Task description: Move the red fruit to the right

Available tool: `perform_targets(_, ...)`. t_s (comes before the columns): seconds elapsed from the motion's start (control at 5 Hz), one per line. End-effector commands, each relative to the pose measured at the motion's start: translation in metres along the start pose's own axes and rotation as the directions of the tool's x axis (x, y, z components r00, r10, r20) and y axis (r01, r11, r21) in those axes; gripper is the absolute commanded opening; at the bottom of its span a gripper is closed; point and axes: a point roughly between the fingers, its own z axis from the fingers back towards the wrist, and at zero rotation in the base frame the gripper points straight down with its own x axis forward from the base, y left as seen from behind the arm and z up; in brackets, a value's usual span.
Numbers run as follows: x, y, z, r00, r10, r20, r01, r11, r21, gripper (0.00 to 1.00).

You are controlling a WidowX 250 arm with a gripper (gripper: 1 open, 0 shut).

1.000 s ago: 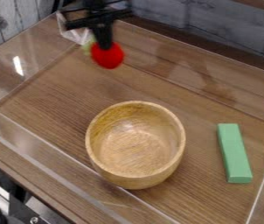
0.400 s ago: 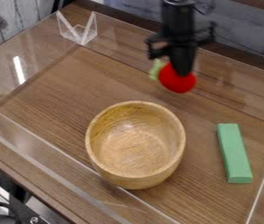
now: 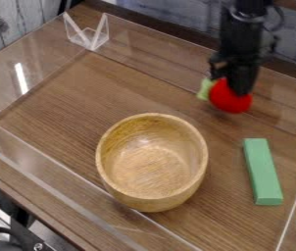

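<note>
Red fruit: small, matte and rounded, a green leafy bit at its left shoulder; it sits toward the far right of the wooden tabletop, beyond the bowl's right rim and up-left of the green block.
Height: whether it rests on the wood or hangs just clear of it I cannot tell from this angle.
Gripper: black, pointing straight down, its jaws clamped on the fruit's upper part, which they hide.
Handling: looks like a light, soft fabric toy; squashable, not fragile, but round, so it may squirt out of a shallow pinch or roll once let go.
Where to hold: across the widest part of the body, not by the leafy top, which is small and probably bendy.
Task progress: judged by position, the fruit is already well to the right; setting it down gently seems to be what remains.
Wooden bowl: empty, near centre front, apart from the fruit.
Green block: flat, rectangular, lying right of the bowl.
Clear wall: transparent panels edge the table.
</note>
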Motion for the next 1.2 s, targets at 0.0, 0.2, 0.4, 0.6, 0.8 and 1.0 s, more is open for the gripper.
perform_targets(0.0, -0.001, -0.021, 0.014, 0.998, 0.041, 0.054, -0.036, 0.996, -0.082, 0.0)
perform_targets(0.2, 0.004, -0.018, 0.018, 0.99, 0.133, 0.05, -0.128, 0.988, -0.09, 0.0)
perform_targets(0.4, 0.01, -0.015, 0.021, 0.972, 0.229, 0.048, -0.224, 0.97, -0.091, 0.0)
perform_targets(0.6, 0.008, -0.015, 0.027, 0.965, 0.255, 0.054, -0.25, 0.964, -0.094, 0.0)
perform_targets(0.8, 0.006, -0.019, 0.033, 0.957, 0.282, 0.06, -0.276, 0.956, -0.096, 0.0)
perform_targets(1.0, 0.006, -0.015, 0.026, 0.971, 0.231, 0.064, -0.224, 0.969, -0.101, 0.0)
